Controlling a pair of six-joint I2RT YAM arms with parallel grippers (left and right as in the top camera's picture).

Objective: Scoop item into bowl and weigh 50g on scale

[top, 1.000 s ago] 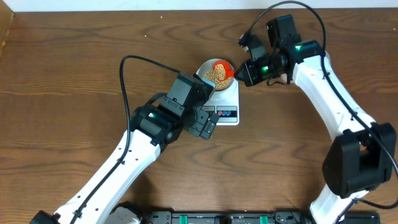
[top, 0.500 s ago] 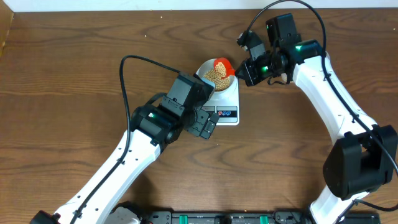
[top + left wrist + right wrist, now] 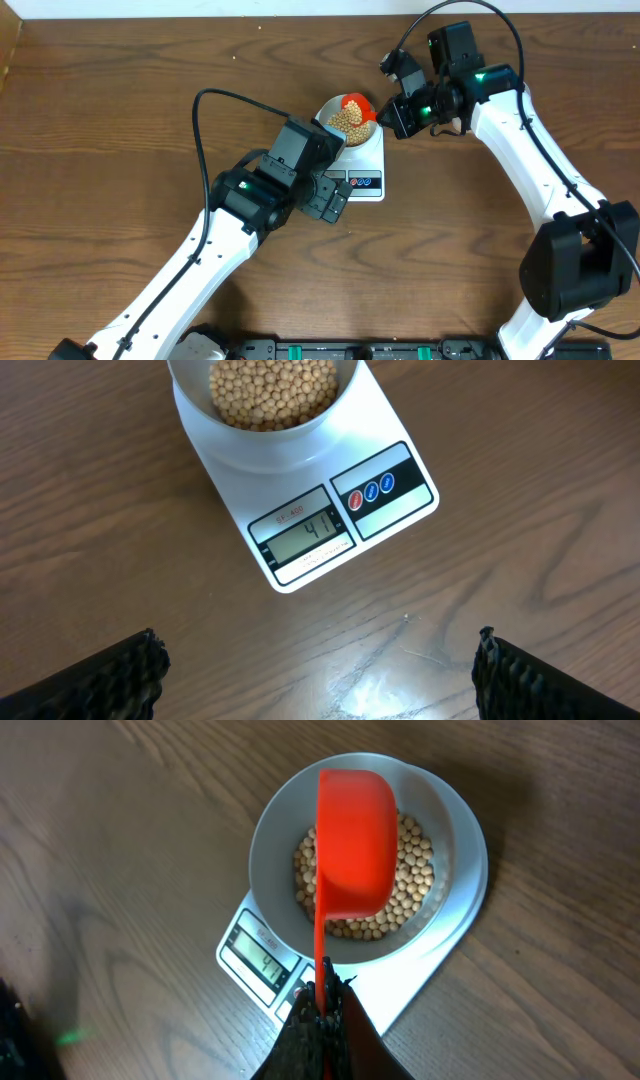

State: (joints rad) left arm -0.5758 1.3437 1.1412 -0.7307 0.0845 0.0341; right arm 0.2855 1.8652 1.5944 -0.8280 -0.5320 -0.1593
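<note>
The pale bowl (image 3: pixel 346 118) (image 3: pixel 268 438) (image 3: pixel 270 850) sits on the white scale (image 3: pixel 364 170) (image 3: pixel 400 435) (image 3: pixel 415 982) and holds a heap of tan beans (image 3: pixel 347 121) (image 3: pixel 270 390) (image 3: pixel 412 870). The display (image 3: pixel 312 532) reads 41. My right gripper (image 3: pixel 398 108) (image 3: pixel 325 995) is shut on the handle of a red scoop (image 3: pixel 356 104) (image 3: pixel 355 845), held tilted above the bowl. My left gripper (image 3: pixel 335 195) (image 3: pixel 315 670) is open and empty over bare table just in front of the scale.
The wooden table (image 3: pixel 120 120) surrounds the scale. The left arm (image 3: pixel 250 200) lies across the table's left front, right beside the scale. A black cable (image 3: pixel 200 130) loops over it.
The red scoop has shifted slightly toward the far edge of the bowl. The left arm has not moved.
</note>
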